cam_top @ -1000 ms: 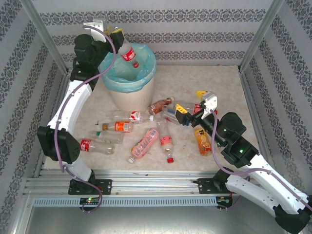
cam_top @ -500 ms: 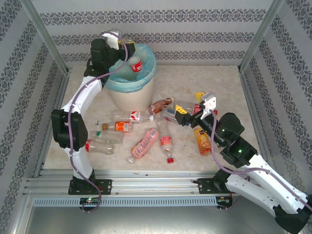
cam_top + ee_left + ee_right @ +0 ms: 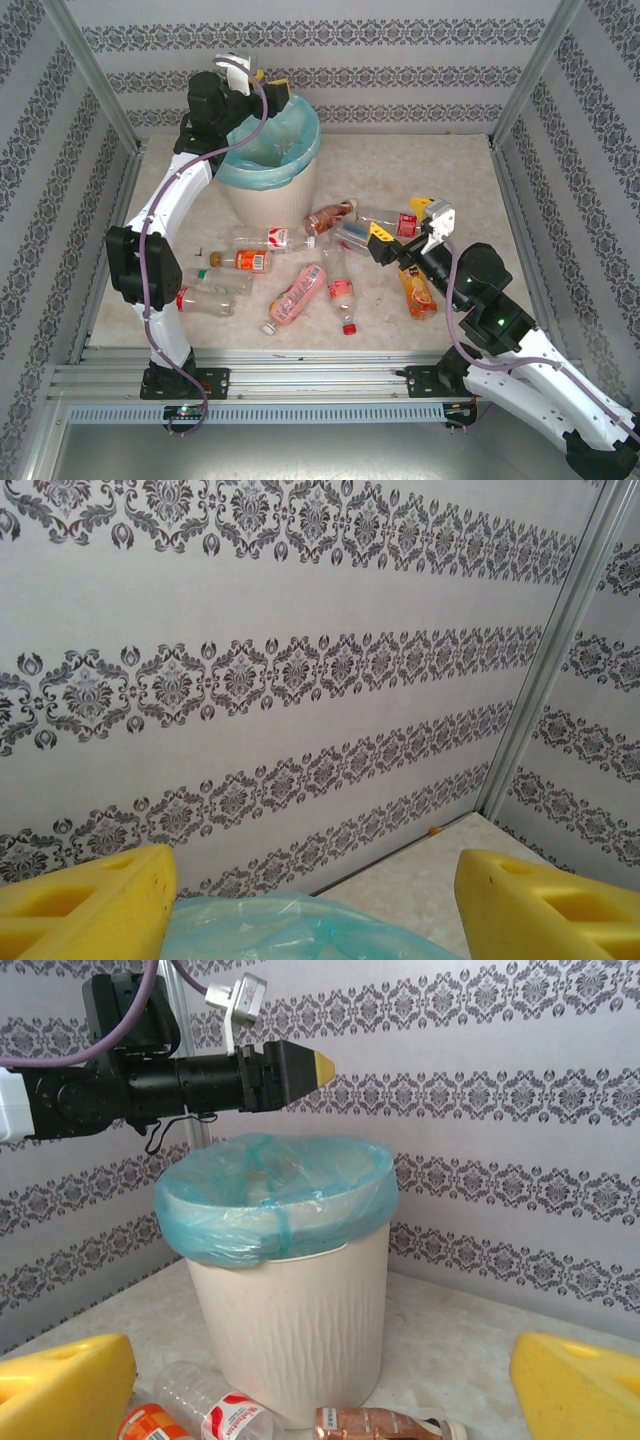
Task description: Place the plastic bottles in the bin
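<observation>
My left gripper (image 3: 268, 82) (image 3: 315, 870) hangs open and empty over the back rim of the bin (image 3: 270, 195) (image 3: 290, 1310), whose blue-green bag (image 3: 290, 930) lies just below its fingers. No bottle shows inside the bin from here. Several plastic bottles lie on the table: a brown one (image 3: 330, 215) (image 3: 375, 1425), a clear one with a red-white label (image 3: 270, 238) (image 3: 215, 1415), a pink one (image 3: 297, 295) and an orange one (image 3: 415, 285). My right gripper (image 3: 400, 220) (image 3: 322, 1360) is open, high over a clear bottle with a red label (image 3: 385, 215).
Patterned walls and metal posts (image 3: 525, 80) close the table on three sides. More bottles lie at the left front: orange label (image 3: 245, 260), green cap (image 3: 215, 280), red label (image 3: 195, 300). Bare tabletop (image 3: 400, 165) stretches right of the bin.
The left gripper carried a red-labelled bottle over the bin, opened and let it drop out of sight. The right gripper shifted slightly right and nearer.
</observation>
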